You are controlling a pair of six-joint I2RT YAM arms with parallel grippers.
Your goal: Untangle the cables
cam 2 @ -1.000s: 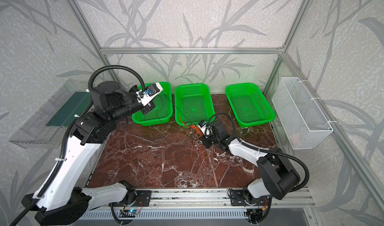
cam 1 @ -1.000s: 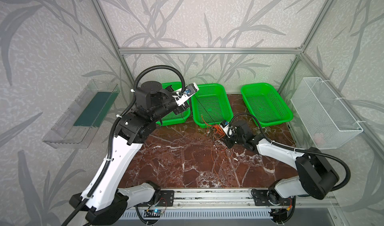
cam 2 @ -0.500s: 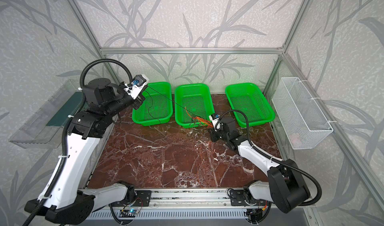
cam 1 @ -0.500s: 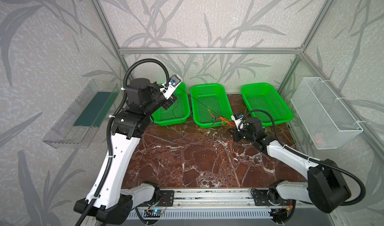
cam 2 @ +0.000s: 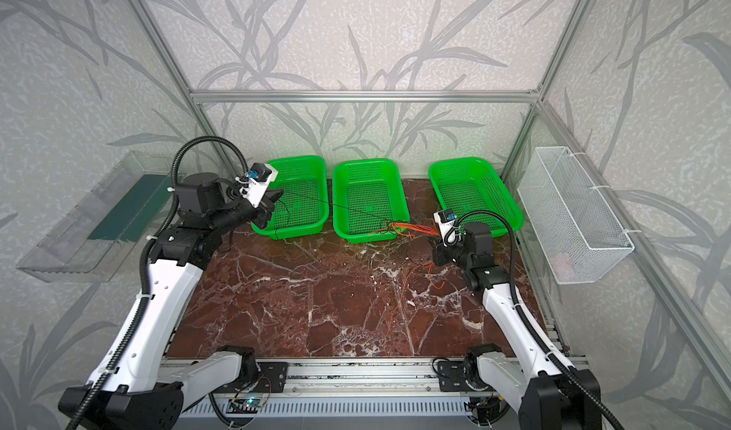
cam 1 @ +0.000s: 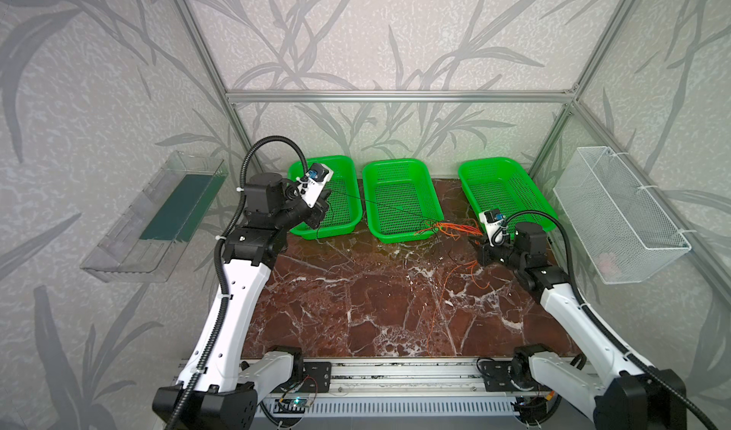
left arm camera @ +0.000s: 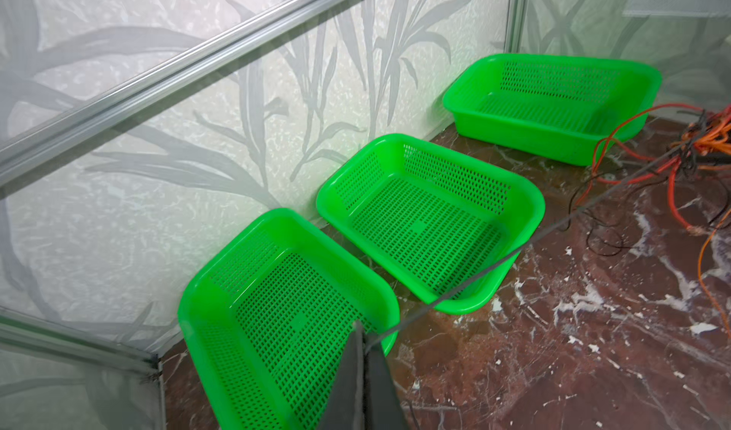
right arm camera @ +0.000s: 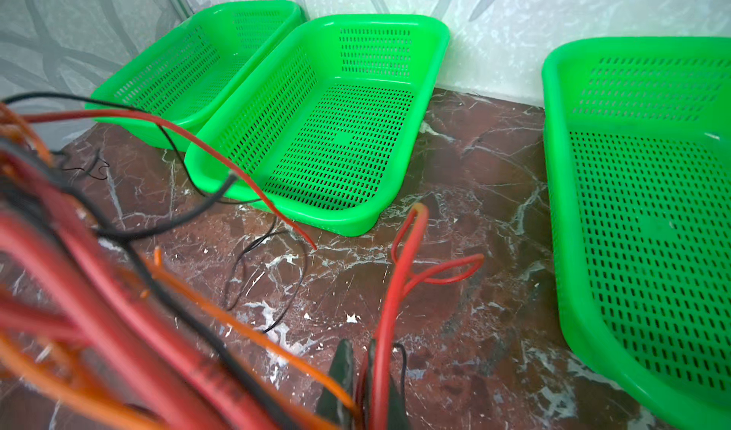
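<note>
**Black Cable Drawn Taut From the Cable Knot**

On the far left wall hangs a clear plastic tray [cam 1: 118,258]. The left gripper [left arm camera: 363,345] is raised over the left green basket [cam 1: 328,158]. Its jaws are pressed together and pinch a single black cable [left arm camera: 518,250].

This cable runs in a straight, tight line across the middle green basket [cam 1: 395,161]. It ends in the cables [cam 1: 447,226], a knot of orange, red and black strands. In both top views the knot is bunched at that basket's near right corner. Loose orange strands trail from the knot across the marble tabletop [cam 1: 336,297] toward the front rail.

The right gripper [right arm camera: 358,353] sits low, just in front of the right green basket [cam 1: 490,161]. Its jaws are closed on a red cable [right arm camera: 407,250], which rises from between the fingertips and folds into a loop. An orange strand ends beside the fingertips.

A white wire basket [cam 1: 617,218] is mounted on the right wall.
</note>
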